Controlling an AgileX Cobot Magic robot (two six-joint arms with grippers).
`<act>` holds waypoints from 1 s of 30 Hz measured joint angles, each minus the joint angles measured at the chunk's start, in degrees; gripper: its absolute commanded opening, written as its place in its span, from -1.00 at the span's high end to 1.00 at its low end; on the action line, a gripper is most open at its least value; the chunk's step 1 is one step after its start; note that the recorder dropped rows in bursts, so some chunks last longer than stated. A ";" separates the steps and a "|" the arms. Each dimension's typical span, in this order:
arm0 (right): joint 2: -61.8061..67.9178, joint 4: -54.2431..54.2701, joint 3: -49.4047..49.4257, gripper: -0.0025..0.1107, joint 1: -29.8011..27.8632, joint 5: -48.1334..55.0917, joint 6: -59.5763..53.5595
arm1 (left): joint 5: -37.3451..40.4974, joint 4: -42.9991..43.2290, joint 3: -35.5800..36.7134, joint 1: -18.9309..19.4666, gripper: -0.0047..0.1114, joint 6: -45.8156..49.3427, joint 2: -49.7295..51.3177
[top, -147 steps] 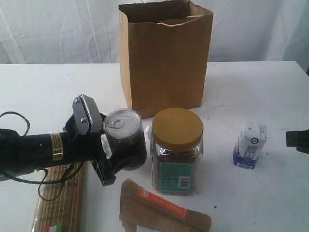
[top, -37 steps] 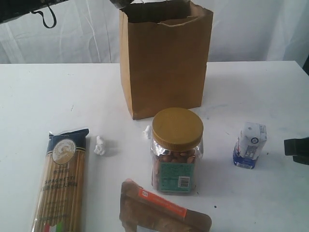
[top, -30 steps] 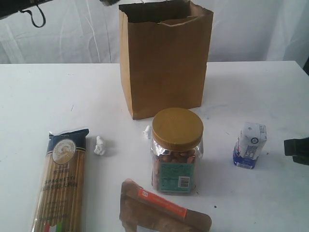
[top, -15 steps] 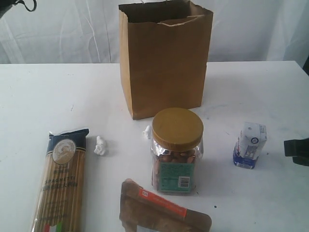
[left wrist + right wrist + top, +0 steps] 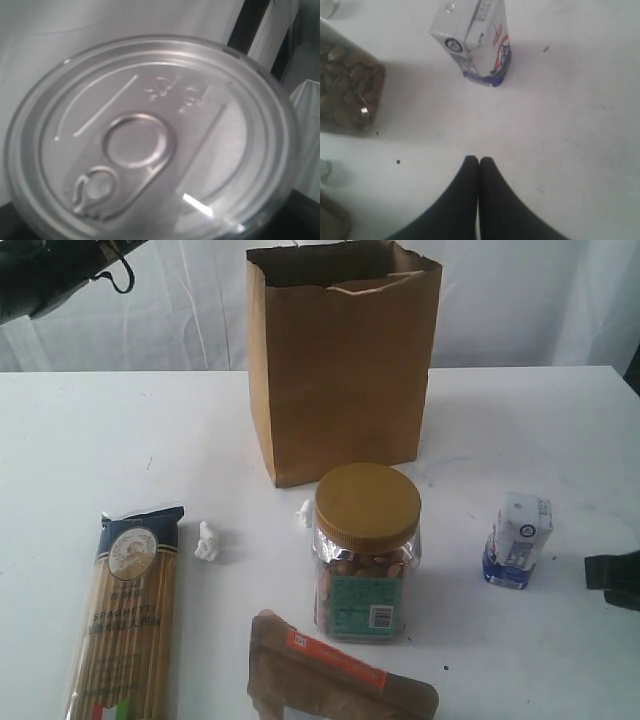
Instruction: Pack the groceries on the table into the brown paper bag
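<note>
The dark pull-tab jar's silver lid [image 5: 150, 140] fills the left wrist view, held close in my left gripper, whose fingers are hidden behind it. The left arm [image 5: 50, 275] shows, high at the exterior view's top left corner. The brown paper bag [image 5: 340, 370] stands open at the back of the table [image 5: 100, 440]. In front of it stand the gold-lidded nut jar [image 5: 367, 555] and the white-blue carton [image 5: 520, 538]. The spaghetti packet [image 5: 125, 615] and the brown pouch [image 5: 335, 680] lie near the front edge. My right gripper [image 5: 479, 159] is shut and empty, right of the carton [image 5: 477, 40].
Two small white scraps [image 5: 207, 540] [image 5: 305, 511] lie on the table between the spaghetti and the nut jar. A white curtain hangs behind the table. The nut jar [image 5: 347, 90] shows at the edge of the right wrist view.
The jar was lifted off the table in my left gripper. The left arm swung up and left almost out of view, then back into the top left corner. The right gripper sank slightly.
</note>
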 measured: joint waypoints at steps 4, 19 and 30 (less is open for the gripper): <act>0.00 0.00 2.26 0.96 0.00 -0.11 0.00 | -0.37 2.98 -0.13 -0.60 0.92 0.00 0.00; 0.00 0.07 5.29 0.96 0.00 -1.62 0.11 | -0.55 8.14 -0.13 -0.60 0.92 0.00 0.00; 0.00 1.09 5.29 0.96 0.00 -1.62 0.11 | -0.77 16.51 -0.13 -0.82 0.89 -0.50 0.00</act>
